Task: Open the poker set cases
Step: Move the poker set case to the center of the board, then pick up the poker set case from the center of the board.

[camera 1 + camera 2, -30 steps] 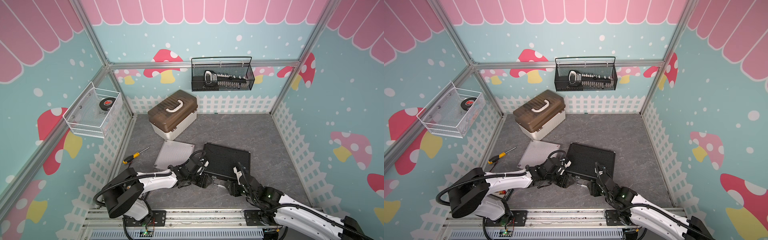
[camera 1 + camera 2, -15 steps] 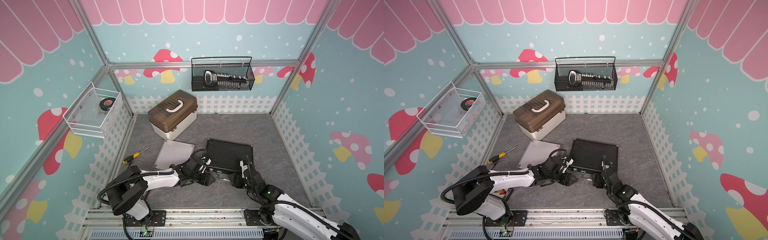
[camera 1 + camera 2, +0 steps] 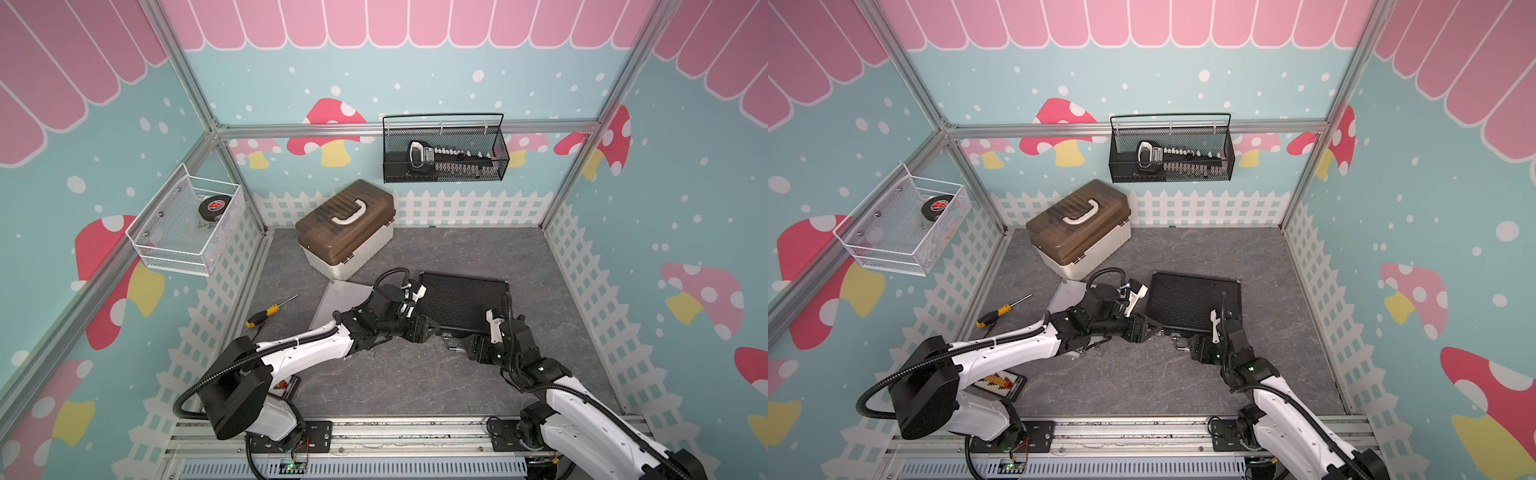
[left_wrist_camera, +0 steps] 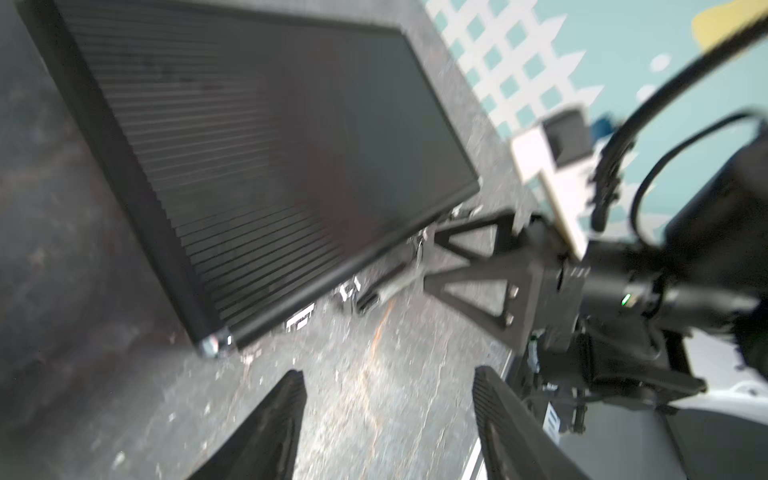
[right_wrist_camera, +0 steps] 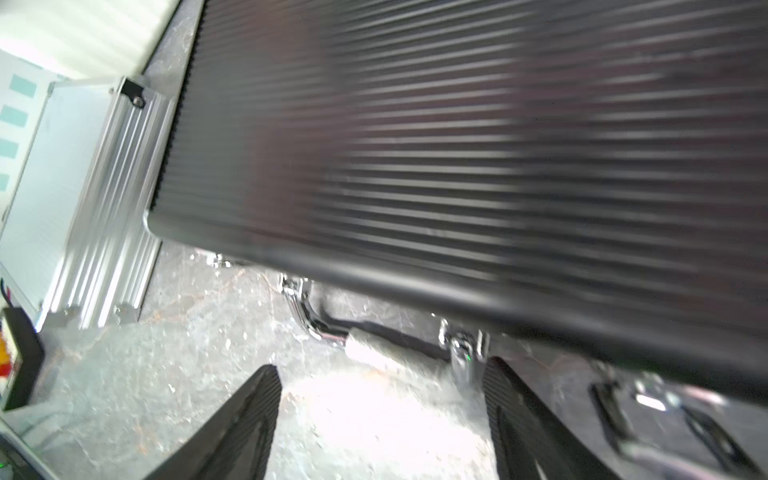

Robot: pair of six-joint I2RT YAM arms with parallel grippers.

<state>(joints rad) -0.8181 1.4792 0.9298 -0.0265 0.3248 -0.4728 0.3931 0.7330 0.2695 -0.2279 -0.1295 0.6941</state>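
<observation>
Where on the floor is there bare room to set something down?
Bare: the strip behind the black case, bordered by the back fence, right fence and cream box. Also bare: the near floor between the left arm, right arm and front rail. Crowded: around the silver case, screwdriver and the black case's near edge.

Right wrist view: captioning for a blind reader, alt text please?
A black ribbed case fills most of the frame, its chrome-mounted handle just ahead of the open, empty right pincer. A silver ribbed case lies beside it.
</observation>
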